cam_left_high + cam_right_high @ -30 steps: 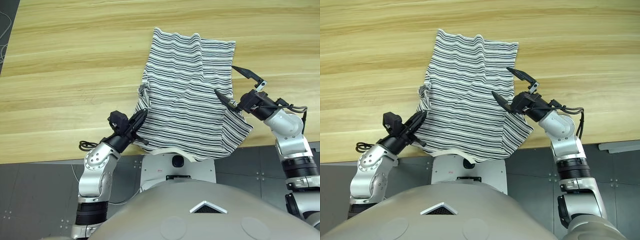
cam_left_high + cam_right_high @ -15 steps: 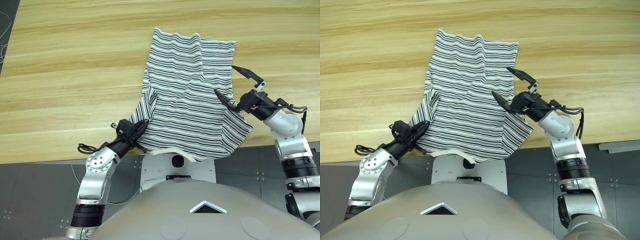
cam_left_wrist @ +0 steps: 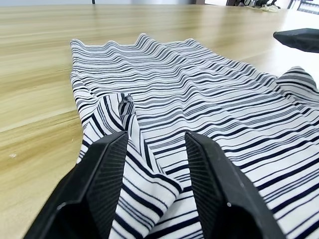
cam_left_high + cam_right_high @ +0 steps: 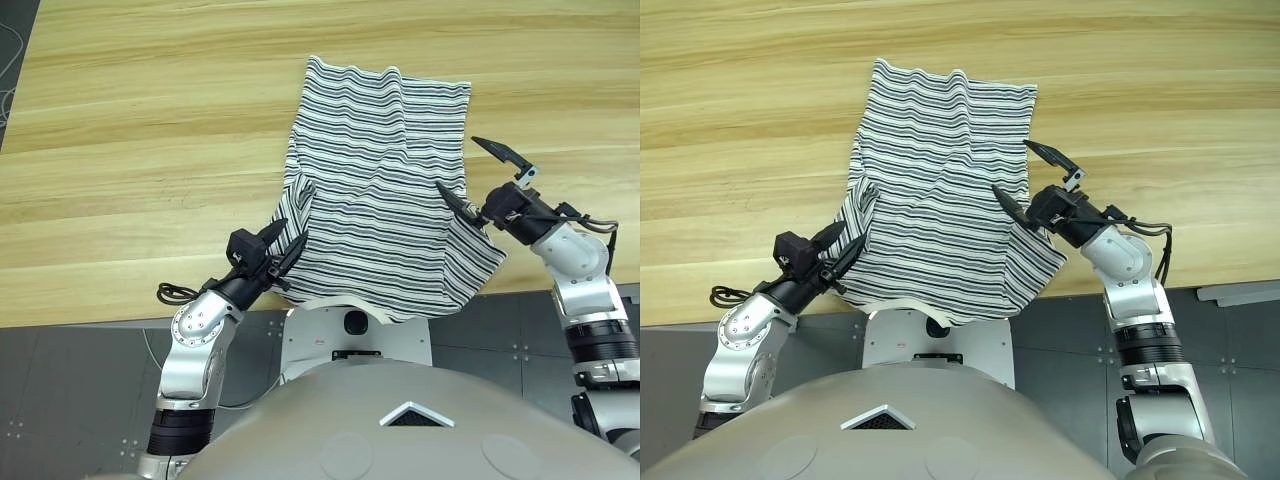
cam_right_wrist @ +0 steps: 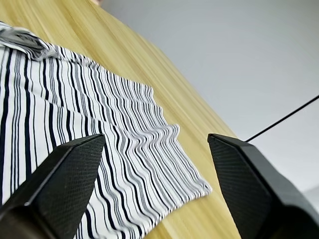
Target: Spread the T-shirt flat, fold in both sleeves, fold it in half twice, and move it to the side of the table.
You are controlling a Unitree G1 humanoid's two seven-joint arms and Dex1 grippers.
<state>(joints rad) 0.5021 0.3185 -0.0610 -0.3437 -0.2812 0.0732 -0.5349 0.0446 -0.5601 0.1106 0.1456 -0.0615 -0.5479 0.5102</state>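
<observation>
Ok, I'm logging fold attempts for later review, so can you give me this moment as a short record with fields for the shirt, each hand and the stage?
shirt: striped T-shirt on the wooden table, rumpled, near end hanging over the front edge
left hand: left hand open, fingers either side of a raised fold at the shirt's left edge
right hand: right hand open wide, at the shirt's right edge
stage: shirt spread out, sleeves being folded in
</observation>
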